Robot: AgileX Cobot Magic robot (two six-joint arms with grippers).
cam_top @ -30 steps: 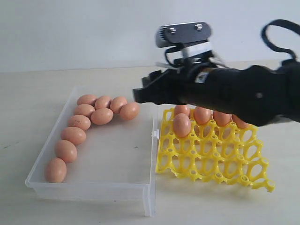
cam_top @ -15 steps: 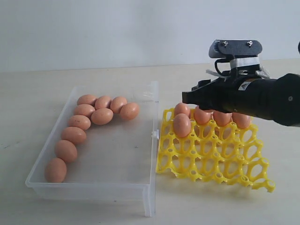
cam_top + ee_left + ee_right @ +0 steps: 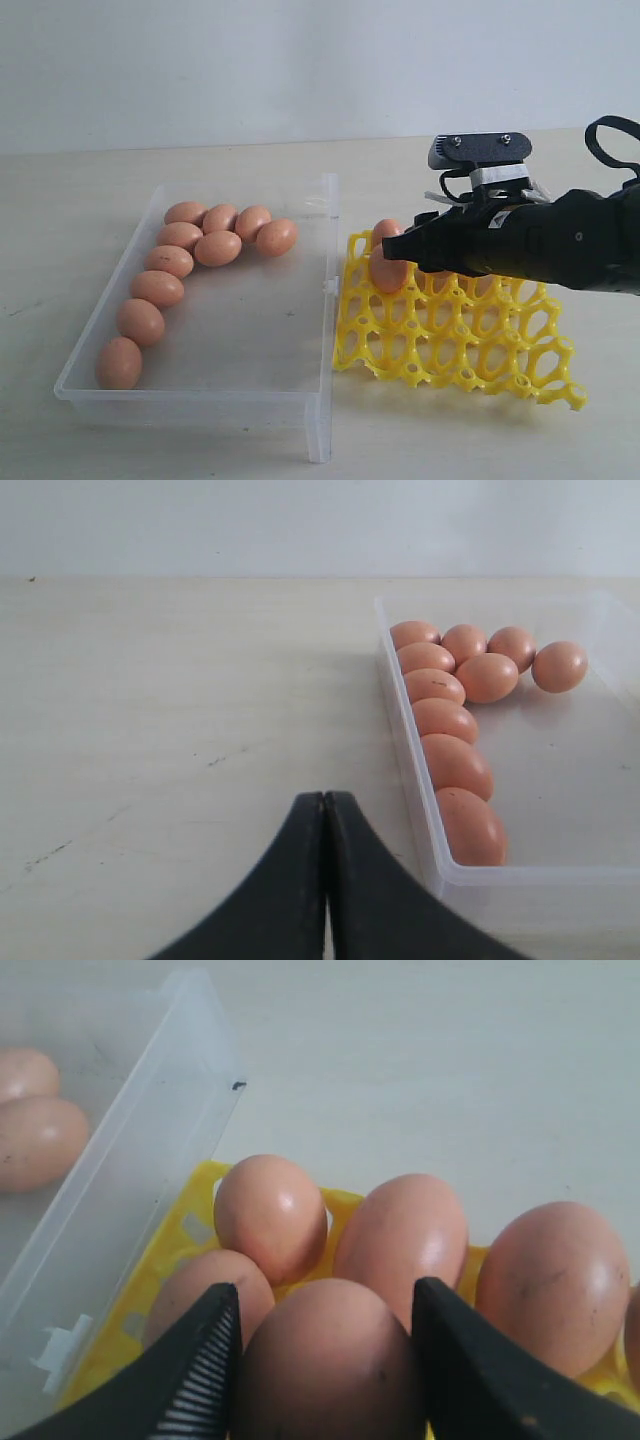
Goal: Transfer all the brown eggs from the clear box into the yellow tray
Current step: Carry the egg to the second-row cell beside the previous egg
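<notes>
Right gripper (image 3: pixel 322 1310): jaws spread wide and clamped on one brown egg (image 3: pixel 325 1380), low over the yellow tray (image 3: pixel 467 375), at the second row from its far edge, towards the left end. I cannot tell whether that egg is seated in a cup.

Tray contents visible to me: far-row eggs (image 3: pixel 400 1235) side by side, and one second-row egg (image 3: pixel 200 1295) just left of the held one.

Clear box (image 3: pixel 325 400), just left of the tray: ten eggs (image 3: pixel 156 289) in a hooked line along its left and far sides.

Left gripper (image 3: pixel 325 810): fingers pressed together, empty, over bare table (image 3: pixel 150 730) outside the box.
</notes>
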